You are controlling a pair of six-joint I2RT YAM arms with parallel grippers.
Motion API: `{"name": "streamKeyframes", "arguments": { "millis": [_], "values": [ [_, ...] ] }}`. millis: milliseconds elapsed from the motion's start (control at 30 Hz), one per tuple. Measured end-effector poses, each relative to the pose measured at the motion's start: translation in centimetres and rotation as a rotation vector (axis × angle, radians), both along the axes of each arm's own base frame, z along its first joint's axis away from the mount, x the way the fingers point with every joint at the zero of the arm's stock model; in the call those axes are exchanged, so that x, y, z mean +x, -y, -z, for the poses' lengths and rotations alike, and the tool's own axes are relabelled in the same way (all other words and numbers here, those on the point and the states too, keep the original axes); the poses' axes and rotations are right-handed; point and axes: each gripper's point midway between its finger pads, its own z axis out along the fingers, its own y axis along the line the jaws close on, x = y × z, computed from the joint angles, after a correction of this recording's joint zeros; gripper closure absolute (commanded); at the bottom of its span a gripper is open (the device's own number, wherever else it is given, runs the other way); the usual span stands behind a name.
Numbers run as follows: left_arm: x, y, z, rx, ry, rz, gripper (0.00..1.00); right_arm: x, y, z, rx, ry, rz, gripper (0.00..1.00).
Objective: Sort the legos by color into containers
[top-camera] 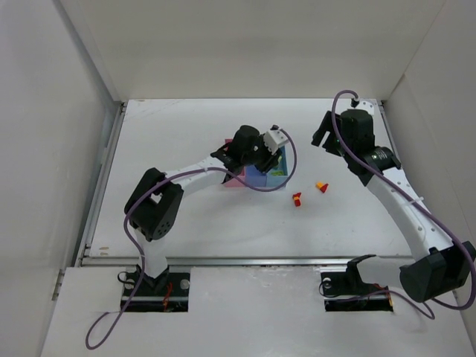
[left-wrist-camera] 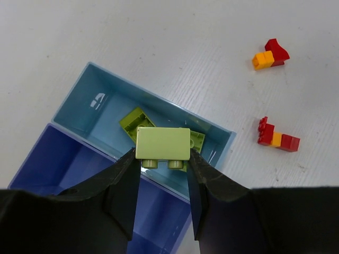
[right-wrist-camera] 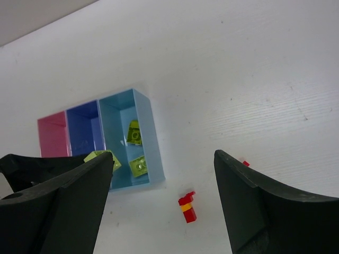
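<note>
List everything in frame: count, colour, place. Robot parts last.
held brick: one, yellow-green, clamped in the left gripper above the light blue bin
binned bricks: two, yellow-green, lying in the light blue bin
red and orange-yellow clumps: two, on the table, right of the bins in the top view
bins: three, joined in a row: pink bin, medium blue bin, light blue bin
left gripper: one, black, shut on the held brick
right gripper: one, black, open, holding nothing, above the table
</note>
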Motion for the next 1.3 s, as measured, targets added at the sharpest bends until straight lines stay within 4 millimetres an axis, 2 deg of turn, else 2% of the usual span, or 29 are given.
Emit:
{"name": "streamKeyframes", "arguments": {
  "millis": [67,100,133,267,467,567,633,700,800,933,1033,1100,1300],
  "values": [
    [0.1,-0.1,0.2,0.003,0.006,-0.010,0.60,0.0,0.0,-0.1,-0.001,0.002,-0.002,0.18],
    [0.1,0.0,0.2,0.002,0.012,-0.009,0.49,0.0,0.0,-0.1,-0.003,0.002,-0.003,0.18],
    [0.2,0.0,0.2,0.003,0.019,-0.012,0.44,0.0,0.0,-0.1,-0.003,0.002,-0.003,0.18],
    [0.5,0.0,0.1,-0.003,0.042,-0.027,0.29,0.0,-0.1,-0.1,-0.003,0.001,-0.012,0.18],
    [1.0,-0.2,0.0,0.006,0.061,-0.062,0.28,-0.1,-0.3,0.0,-0.011,-0.002,-0.033,0.18],
    [1.7,-0.5,-0.4,0.017,0.056,-0.102,0.36,-0.3,-0.6,0.5,-0.032,-0.021,-0.074,0.18],
    [2.4,-0.4,-1.3,0.014,0.045,-0.124,0.38,-0.5,-0.8,1.0,-0.050,-0.042,-0.102,0.18],
    [3.0,-0.8,-2.3,0.022,0.021,-0.148,0.41,-0.8,-1.1,2.2,-0.071,-0.076,-0.143,0.18],
    [5.1,-1.6,-6.7,-0.024,0.063,-0.193,0.41,-2.3,-1.6,6.1,-0.091,-0.170,-0.209,0.19],
    [5.5,-5.0,-9.9,-0.033,0.098,-0.241,0.41,-5.3,-3.3,11.4,-0.103,-0.308,-0.314,0.20],
    [4.5,-8.0,-11.6,-0.031,0.138,-0.261,0.39,-7.2,-4.8,13.9,-0.089,-0.378,-0.391,0.23],
    [3.3,-9.5,-12.3,-0.029,0.162,-0.256,0.38,-7.6,-5.5,15.2,-0.085,-0.419,-0.421,0.24],
    [0.2,-10.4,-13.3,-0.049,0.187,-0.198,0.37,-7.1,-6.4,19.9,-0.095,-0.540,-0.434,0.29]
  ]
}}
